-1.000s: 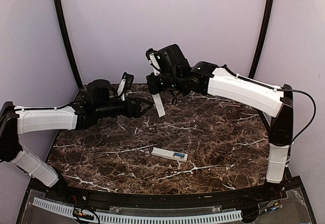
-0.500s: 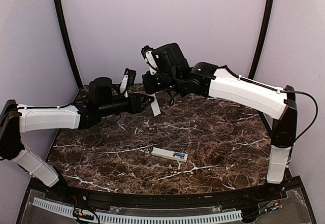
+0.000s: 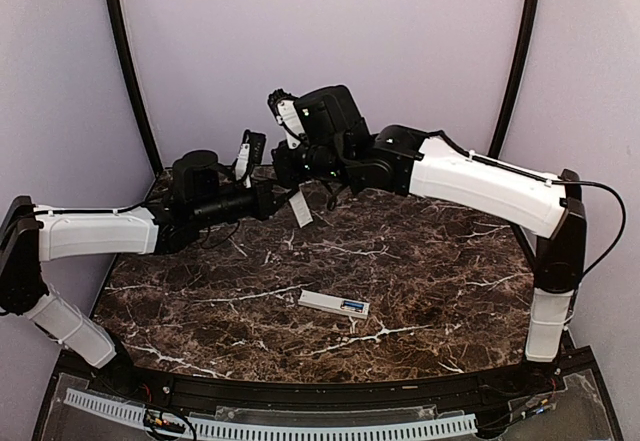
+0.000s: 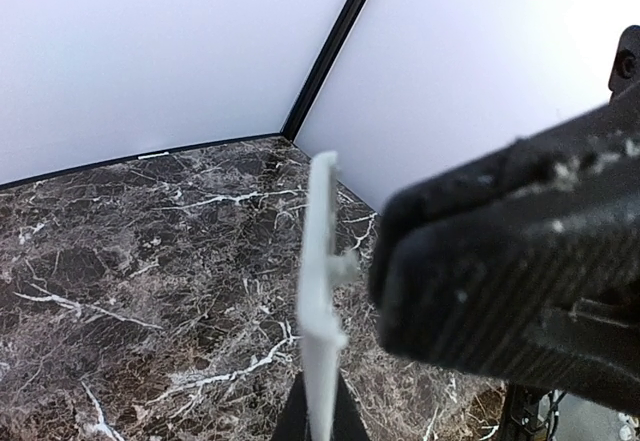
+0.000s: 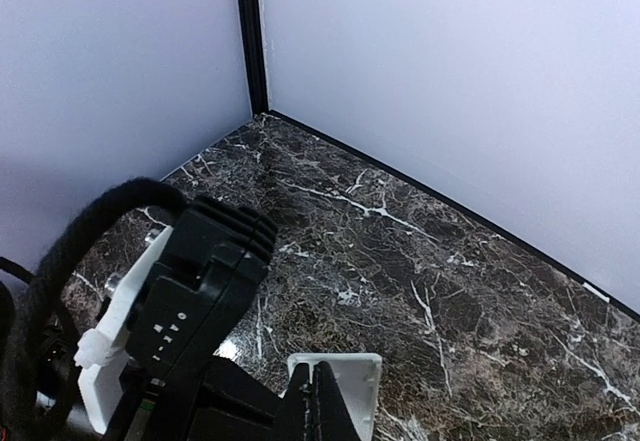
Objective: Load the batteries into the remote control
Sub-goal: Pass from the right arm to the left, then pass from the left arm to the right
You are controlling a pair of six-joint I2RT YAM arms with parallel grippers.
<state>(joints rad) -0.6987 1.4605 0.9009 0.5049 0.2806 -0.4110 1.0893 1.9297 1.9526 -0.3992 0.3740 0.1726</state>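
The left arm (image 3: 95,233) stretches low toward the back centre; the right arm (image 3: 480,183) reaches across from the right, wrist tipped down; left gripper (image 3: 281,199) and right gripper (image 3: 293,183) meet there, both pinched on the cover strip (image 3: 301,210).

No legible text; only unreadable white marks on a black housing (image 5: 205,281).

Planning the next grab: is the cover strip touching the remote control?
Apart. Top external view: the cover strip hangs in the air at the back; the remote control lies on the table, marble showing between them.
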